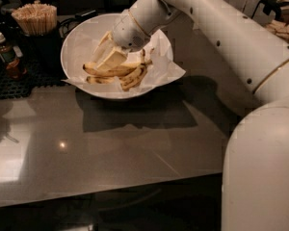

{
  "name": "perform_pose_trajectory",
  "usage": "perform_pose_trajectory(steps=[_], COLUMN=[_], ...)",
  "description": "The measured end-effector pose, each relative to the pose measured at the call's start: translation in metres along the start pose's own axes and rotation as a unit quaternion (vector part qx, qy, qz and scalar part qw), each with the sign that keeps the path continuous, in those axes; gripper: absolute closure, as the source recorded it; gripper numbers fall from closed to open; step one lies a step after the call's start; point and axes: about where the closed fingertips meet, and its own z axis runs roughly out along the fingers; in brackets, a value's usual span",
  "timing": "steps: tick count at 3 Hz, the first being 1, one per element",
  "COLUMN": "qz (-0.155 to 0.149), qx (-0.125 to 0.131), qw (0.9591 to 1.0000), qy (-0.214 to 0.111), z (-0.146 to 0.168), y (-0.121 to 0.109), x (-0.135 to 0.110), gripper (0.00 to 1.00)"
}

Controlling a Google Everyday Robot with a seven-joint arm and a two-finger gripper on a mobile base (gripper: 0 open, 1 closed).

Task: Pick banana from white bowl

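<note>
The wide white bowl (77, 35) stands at the back left of the grey table, lined with crumpled white paper (166, 71). A small bunch of yellow bananas (123, 75) with brown spots lies on the paper in the front half of the bowl. My gripper (108, 53) hangs inside the bowl, tilted down to the left, just above the left end of the bananas. Its cream tips hide part of the fruit beneath them. I cannot tell whether it touches a banana.
A dark cup of wooden sticks (36, 19) and a small brown bottle (5, 53) stand on a black mat (19, 83) left of the bowl. My white arm (231, 37) crosses the right side, and its base (262, 172) fills the lower right corner.
</note>
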Motion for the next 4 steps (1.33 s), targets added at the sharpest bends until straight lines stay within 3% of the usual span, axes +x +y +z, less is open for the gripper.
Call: perform_pose_trajectory(steps=[2,3,4], qz=[-0.004,-0.014,-0.024], qx=[0.071,0.067,0.04], qw=[0.9973,0.9977,0.9986], qy=[0.017,0.0,-0.027], z=[-0.046,-0.048,-0.038], y=[0.02,0.022,0.021], x=[-0.008,-0.01,-0.008], gripper=[1.0,1.0,1.0])
